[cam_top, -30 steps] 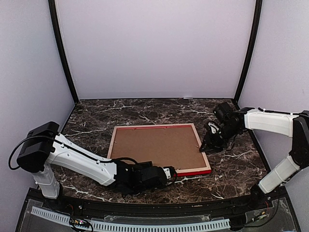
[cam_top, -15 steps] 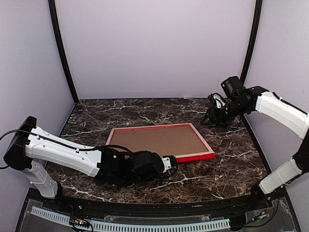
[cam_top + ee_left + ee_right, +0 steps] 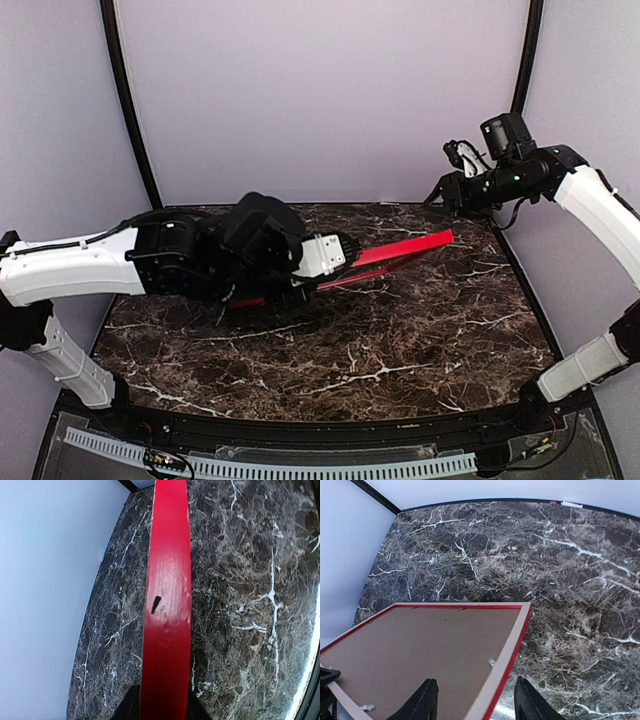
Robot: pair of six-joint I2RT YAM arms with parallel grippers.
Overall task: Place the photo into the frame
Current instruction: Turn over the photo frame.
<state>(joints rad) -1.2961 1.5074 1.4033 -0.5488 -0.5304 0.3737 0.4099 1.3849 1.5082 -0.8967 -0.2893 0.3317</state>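
Note:
The frame (image 3: 400, 250) is lifted off the marble table (image 3: 400, 340) and tilted, so the top view shows it almost edge-on as a red bar. My left gripper (image 3: 340, 262) is shut on one of its rails. In the left wrist view the red rail (image 3: 167, 605) runs straight up between my fingers (image 3: 125, 707). In the right wrist view the frame's back faces me, with its pale rail (image 3: 515, 645) and the brown backing board (image 3: 420, 650). My right gripper (image 3: 437, 192) is open and empty in the air above the frame's right corner (image 3: 475, 702). The photo is not visible.
Grey walls and black corner posts (image 3: 130, 110) close in the table at the back and sides. A small metal clip (image 3: 492, 663) sits on the backing board near the rail. The table's curved near edge (image 3: 320, 425) runs in front of the arm bases.
The frame lay flat on the table; my left gripper has lifted it by its rail up and back, tilting it. My right gripper left the frame's right edge and rose to the back right.

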